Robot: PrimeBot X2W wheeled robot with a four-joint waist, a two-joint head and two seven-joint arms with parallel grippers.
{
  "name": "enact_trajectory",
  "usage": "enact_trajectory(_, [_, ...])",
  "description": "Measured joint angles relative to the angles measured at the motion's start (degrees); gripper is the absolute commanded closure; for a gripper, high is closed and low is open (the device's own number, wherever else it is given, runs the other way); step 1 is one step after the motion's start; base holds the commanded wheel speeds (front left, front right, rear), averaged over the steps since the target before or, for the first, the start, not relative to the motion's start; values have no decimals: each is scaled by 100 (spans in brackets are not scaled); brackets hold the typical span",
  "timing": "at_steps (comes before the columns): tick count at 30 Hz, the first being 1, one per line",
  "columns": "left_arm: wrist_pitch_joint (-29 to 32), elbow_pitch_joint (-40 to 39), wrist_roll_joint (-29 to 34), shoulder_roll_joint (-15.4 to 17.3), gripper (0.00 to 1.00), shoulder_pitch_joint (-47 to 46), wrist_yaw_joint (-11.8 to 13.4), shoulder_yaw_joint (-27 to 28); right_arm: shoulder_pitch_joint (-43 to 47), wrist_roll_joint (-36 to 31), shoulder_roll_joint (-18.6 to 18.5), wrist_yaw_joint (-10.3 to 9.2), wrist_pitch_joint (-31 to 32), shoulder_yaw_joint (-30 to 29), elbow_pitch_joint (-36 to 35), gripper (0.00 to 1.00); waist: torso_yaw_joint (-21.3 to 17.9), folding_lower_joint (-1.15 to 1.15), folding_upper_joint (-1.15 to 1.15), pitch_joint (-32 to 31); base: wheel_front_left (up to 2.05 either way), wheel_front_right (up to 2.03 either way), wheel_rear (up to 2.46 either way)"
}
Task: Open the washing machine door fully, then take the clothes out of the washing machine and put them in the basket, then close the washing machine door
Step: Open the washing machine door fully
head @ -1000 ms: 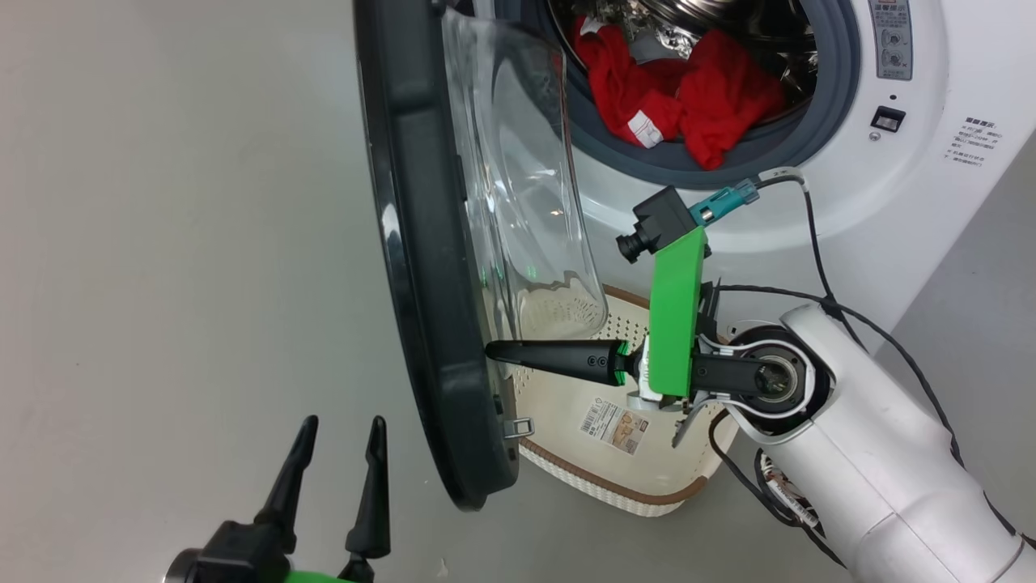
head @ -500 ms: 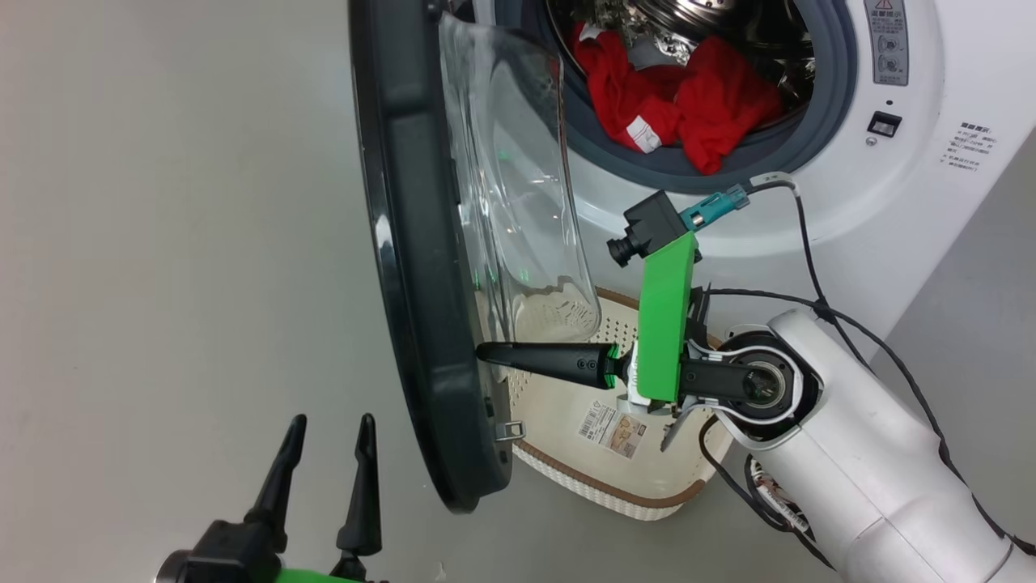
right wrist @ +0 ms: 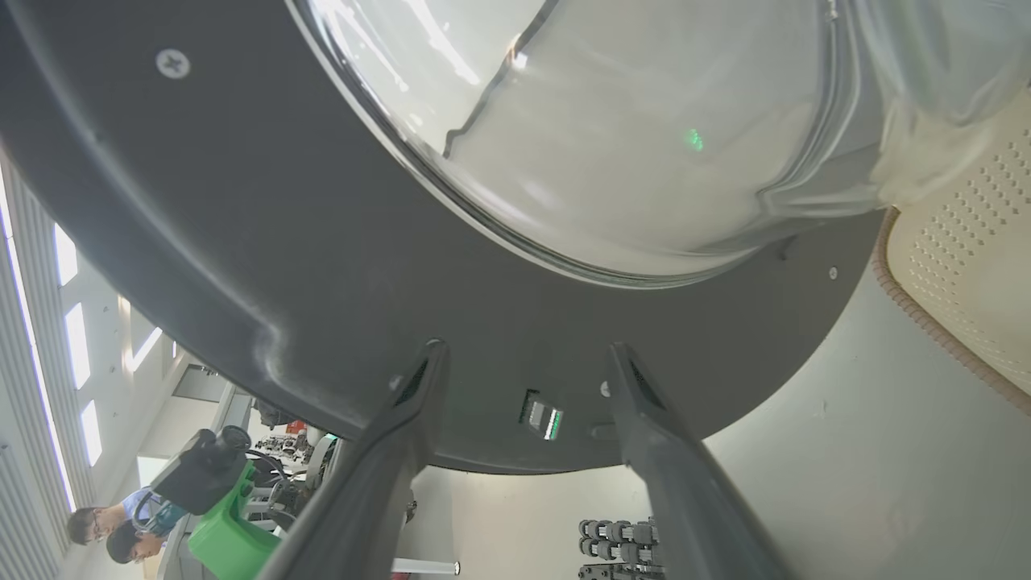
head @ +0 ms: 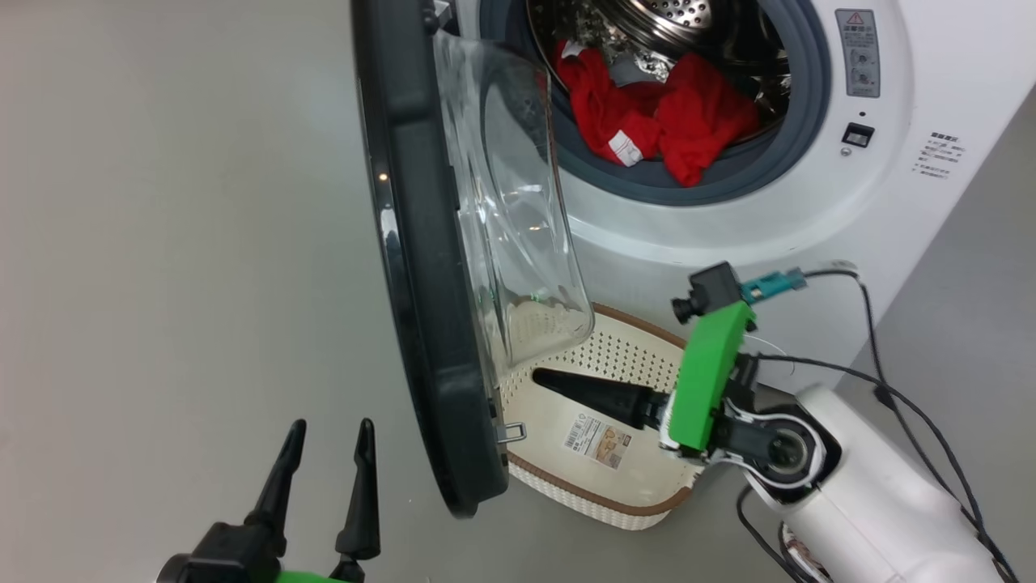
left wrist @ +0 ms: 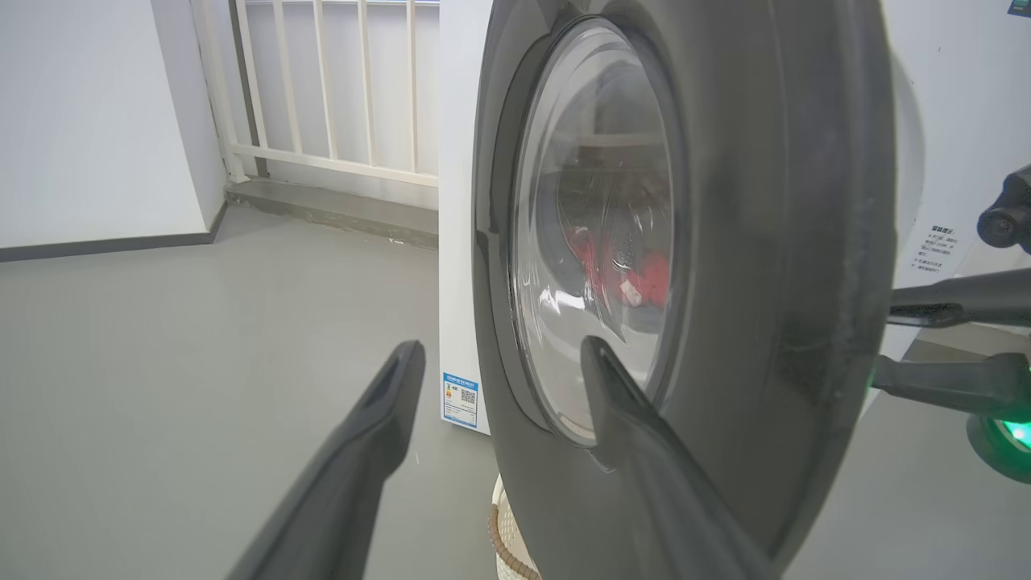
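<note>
From here, the washing machine door stands open left of the washing machine, with the clothes in its drum. The basket sits on the floor below the opening, my right fingers over it and my left fingers outside the door.

My left gripper sits low at my left side, its two fingers pointing up, spread apart and holding nothing. My right arm reaches in from the lower right, and my right gripper points sideways toward my left, jaws parted and empty.
</note>
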Motion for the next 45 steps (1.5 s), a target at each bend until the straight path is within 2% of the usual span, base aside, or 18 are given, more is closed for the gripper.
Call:
enact_trajectory(13, [0, 134, 52, 0, 0, 102, -112, 121, 854, -198, -476, 0, -1189, -197, 94, 0, -161, 0, 0, -141, 0, 0, 0])
enact_trajectory(21, [0, 133, 60, 1, 0, 159, -132, 232, 1514, -209, -833, 0, -1881, -333, -108, 0, -308, 0, 0, -210, 0, 0, 0])
enact_trajectory(25, [0, 137, 60, 2, 0, 246, -133, 282, 1650, -432, -1024, 0, -2364, -309, -209, 0, -387, 0, 0, -216, 0, 0, 0])
enact_trajectory(34, [0, 167, 101, 1, 0, 251, -179, 388, 1738, -1669, -1529, 1, -3600, 538, -48, 0, -471, 0, 0, -226, 0, 0, 0])
enact_trajectory(42, [0, 191, 102, 1, 0, 322, -180, 413, 1806, -1738, -1582, 2, -4517, 985, 232, 0, -477, 0, 0, -188, 0, 0, 0])
enact_trajectory(45, [0, 201, 102, 2, 0, 322, -180, 422, 1798, -2036, -1611, 3, -4702, 1022, 320, 0, -484, 0, 0, -184, 0, 0, 0])
